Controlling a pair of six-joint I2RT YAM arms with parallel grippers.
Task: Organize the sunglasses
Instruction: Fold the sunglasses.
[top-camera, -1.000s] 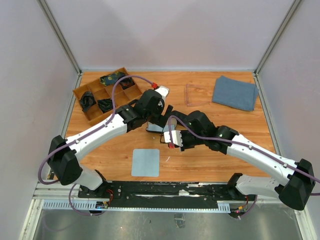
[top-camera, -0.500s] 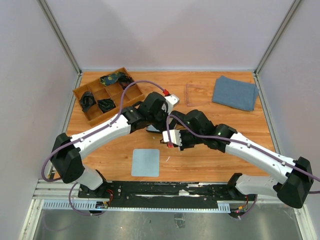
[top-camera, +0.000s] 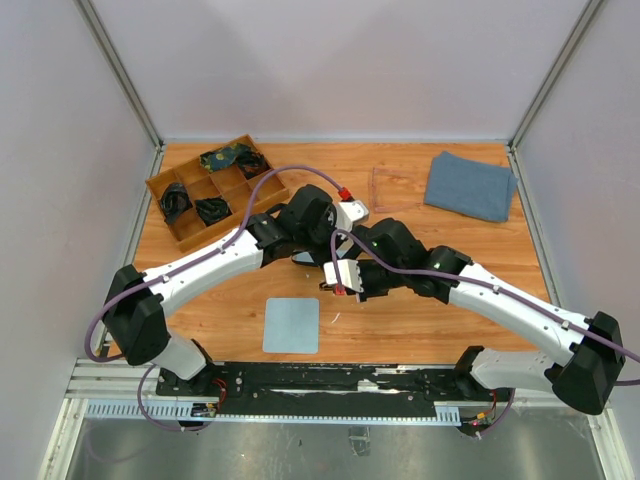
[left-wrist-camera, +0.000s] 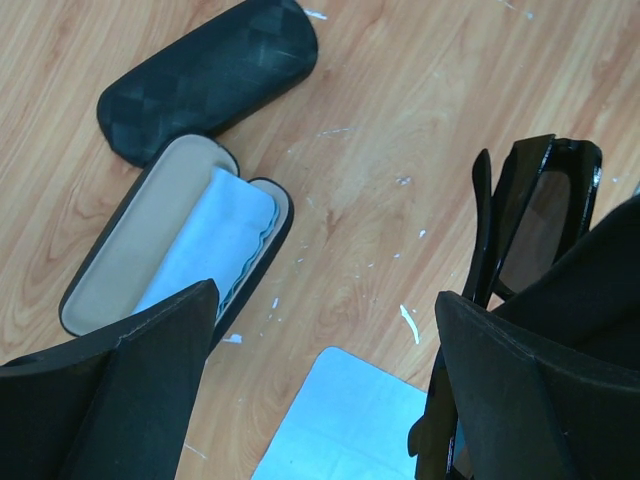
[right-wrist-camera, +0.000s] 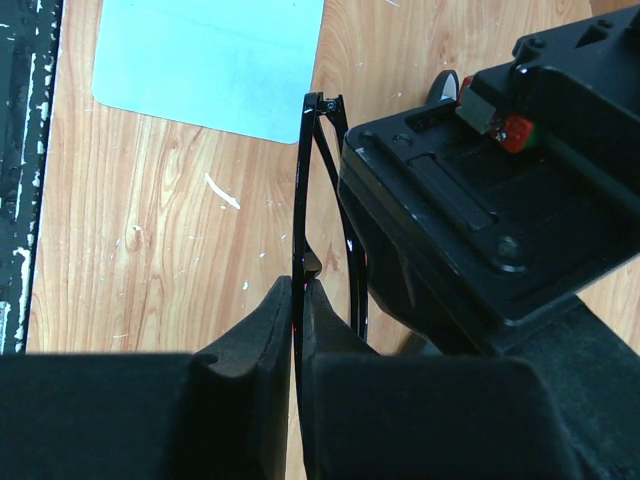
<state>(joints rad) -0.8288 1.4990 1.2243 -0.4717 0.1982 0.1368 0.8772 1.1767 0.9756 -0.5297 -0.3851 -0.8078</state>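
The left arm (top-camera: 200, 265) is stretched from its base at the near left corner in a long arc toward the middle of the wooden table (top-camera: 230, 310). The right arm (top-camera: 510, 305) is bent inward from the near right to meet it, so that both wrists are crowded together at the centre. The left gripper (left-wrist-camera: 325, 300) is pointed down at the board with its wedge-shaped matte black fingers (left-wrist-camera: 120, 400) spread wide, and nothing is clasped between them. The right gripper (right-wrist-camera: 299, 295) is clamped on the black sunglasses (right-wrist-camera: 303, 190), whose thin glossy frame is pinched edge-on between the dark pads. In the left wrist view the same pair is seen just beside that gripper's right-hand finger, one dark lens showing. Whether that finger is touched cannot be told.

A clear rectangular item is laid flat on the far side of the table, near a folded grey-blue towel (top-camera: 470, 185). A closed oval case (left-wrist-camera: 210, 80) with a quilted black surface is set beside an open case (left-wrist-camera: 110, 270) with a beige lining, in which a light blue cloth (left-wrist-camera: 215, 235) is bedded. A second, square light blue cloth (top-camera: 292, 325) is spread flat near the front edge. A brown compartmented tray (top-camera: 262, 178) holding dark items is placed at the far left.
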